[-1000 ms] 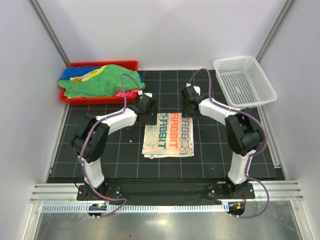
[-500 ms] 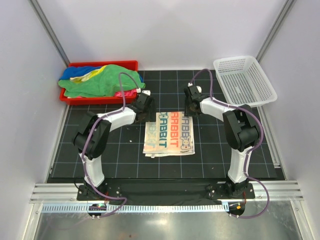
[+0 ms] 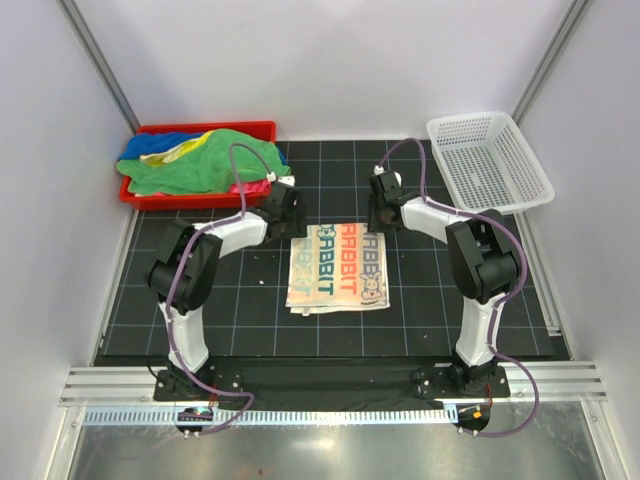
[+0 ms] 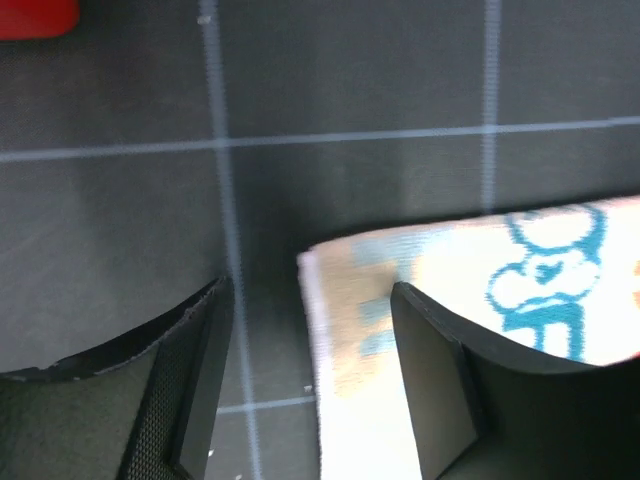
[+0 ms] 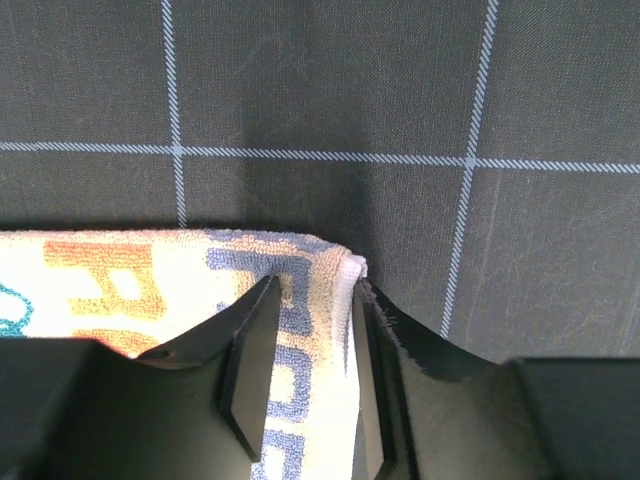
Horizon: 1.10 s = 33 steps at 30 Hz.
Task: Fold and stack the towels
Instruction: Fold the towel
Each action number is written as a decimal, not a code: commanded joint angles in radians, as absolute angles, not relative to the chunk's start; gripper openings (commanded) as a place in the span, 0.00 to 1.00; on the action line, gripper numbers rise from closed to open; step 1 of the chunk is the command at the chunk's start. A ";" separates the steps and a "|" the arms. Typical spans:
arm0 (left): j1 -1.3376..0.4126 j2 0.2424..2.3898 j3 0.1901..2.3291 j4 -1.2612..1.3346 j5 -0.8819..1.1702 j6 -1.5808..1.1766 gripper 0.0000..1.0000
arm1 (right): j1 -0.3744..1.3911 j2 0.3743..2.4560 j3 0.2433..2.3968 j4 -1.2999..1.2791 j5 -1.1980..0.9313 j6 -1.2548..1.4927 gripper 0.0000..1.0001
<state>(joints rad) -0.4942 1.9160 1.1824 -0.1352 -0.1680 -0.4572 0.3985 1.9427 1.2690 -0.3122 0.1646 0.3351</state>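
A folded cream towel (image 3: 337, 267) with teal and orange letters lies flat in the middle of the black mat. My left gripper (image 3: 289, 222) is at its far left corner. In the left wrist view the jaws (image 4: 311, 288) are wide open, with the towel's corner (image 4: 350, 300) between the fingers. My right gripper (image 3: 380, 222) is at the far right corner. Its jaws (image 5: 312, 292) stand narrowly apart astride the towel's edge (image 5: 310, 300), and the hem touches the right finger (image 5: 385, 350). Green, blue, yellow and pink towels (image 3: 195, 160) are heaped in the red tray.
The red tray (image 3: 262, 129) stands at the far left of the mat. A white mesh basket (image 3: 488, 160) stands at the far right. White walls close in on both sides and at the back.
My left gripper has moved away from me and a little left, to the towel's far left corner. My right gripper shifted slightly farther to the far right corner. The towel has not moved.
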 commanded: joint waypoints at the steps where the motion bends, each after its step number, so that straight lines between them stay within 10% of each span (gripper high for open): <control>1: -0.489 1.934 1.207 -0.075 -0.127 -0.443 0.66 | 0.393 1.876 1.243 -0.255 0.158 0.330 0.43; 33: -0.489 1.973 1.184 -0.032 -0.120 -0.500 0.37 | 0.354 1.956 1.261 -0.221 0.117 0.357 0.32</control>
